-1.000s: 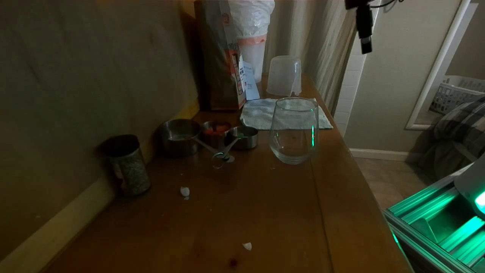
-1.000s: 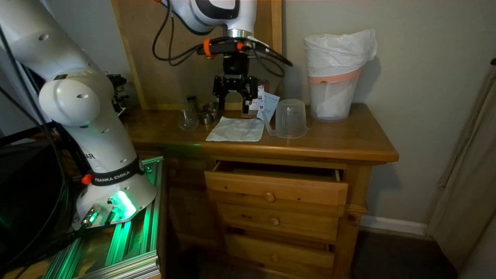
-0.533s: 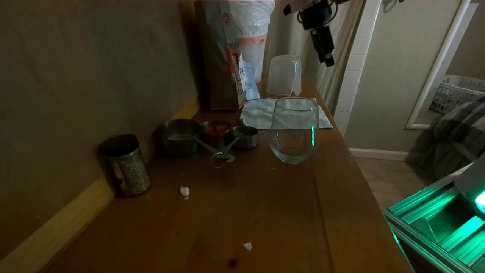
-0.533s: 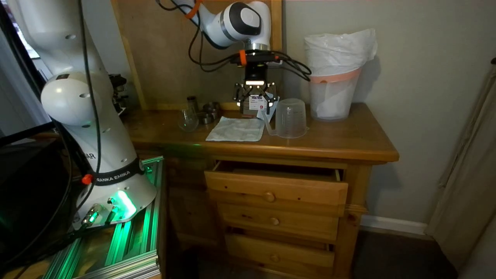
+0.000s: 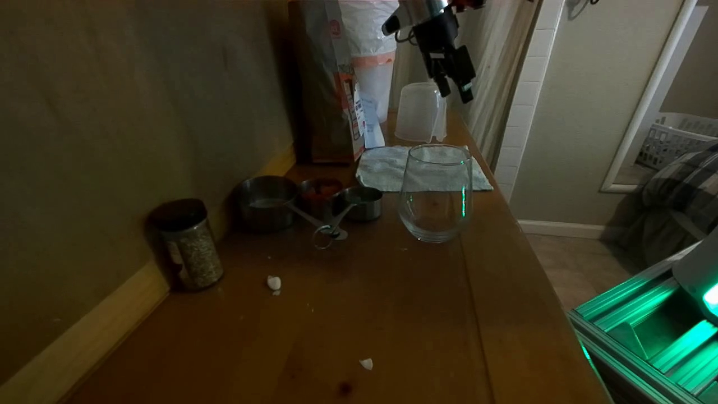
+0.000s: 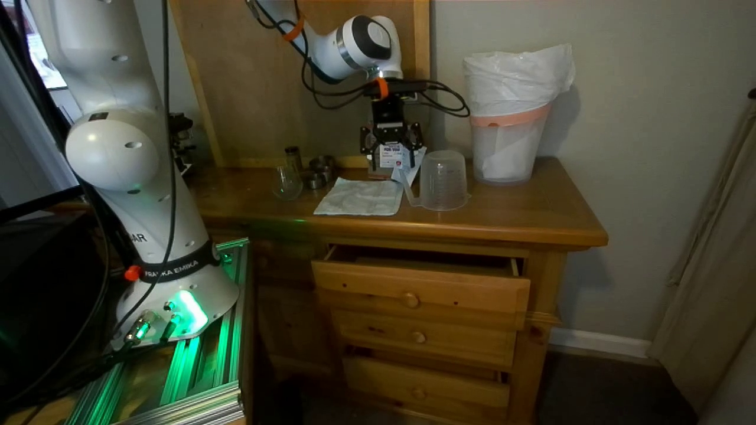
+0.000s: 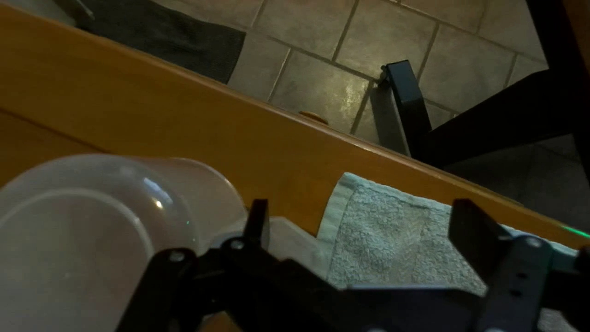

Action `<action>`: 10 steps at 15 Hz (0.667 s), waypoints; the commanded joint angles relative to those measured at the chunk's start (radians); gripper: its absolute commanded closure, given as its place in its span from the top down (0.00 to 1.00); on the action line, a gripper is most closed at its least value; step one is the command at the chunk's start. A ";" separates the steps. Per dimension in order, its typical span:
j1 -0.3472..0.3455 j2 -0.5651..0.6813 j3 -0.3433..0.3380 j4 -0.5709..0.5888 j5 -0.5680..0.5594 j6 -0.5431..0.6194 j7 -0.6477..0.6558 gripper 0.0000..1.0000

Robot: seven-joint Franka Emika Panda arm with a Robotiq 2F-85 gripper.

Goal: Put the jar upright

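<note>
The jar (image 5: pixel 418 115) is a pale translucent cup with a handle. It stands upside down on its wide rim near the far end of the desk in an exterior view. In an exterior view it stands right of the cloth (image 6: pixel 360 198), its handle on the left (image 6: pixel 444 183). In the wrist view its closed base faces up at the left (image 7: pixel 78 258). My gripper (image 7: pixel 362 207) is open and empty. It hangs above the desk, to the handle side of the jar and over the cloth in the wrist view. It shows in both exterior views (image 5: pixel 455 94) (image 6: pixel 393 158).
A clear stemless glass (image 5: pixel 436 196), metal measuring cups (image 5: pixel 266 205) and a black-lidded spice bottle (image 5: pixel 190 247) stand on the desk. A paper bag (image 5: pixel 328 95) and a lined bin (image 6: pixel 511 141) stand near the jar. The top drawer (image 6: pixel 419 283) is partly open.
The arm has moved right in an exterior view and left in an exterior view, bringing my gripper closer to the jar's side. The gripper stays open. The jar has not moved.
</note>
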 commanded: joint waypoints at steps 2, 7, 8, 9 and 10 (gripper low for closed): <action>-0.004 0.012 0.007 -0.007 -0.024 0.041 -0.047 1.00; -0.021 0.024 -0.007 -0.023 -0.017 0.128 -0.064 1.00; -0.023 0.027 -0.009 -0.023 -0.014 0.138 -0.069 1.00; -0.025 0.030 -0.010 -0.023 -0.011 0.148 -0.075 1.00; -0.027 0.034 -0.011 -0.022 -0.009 0.155 -0.081 0.99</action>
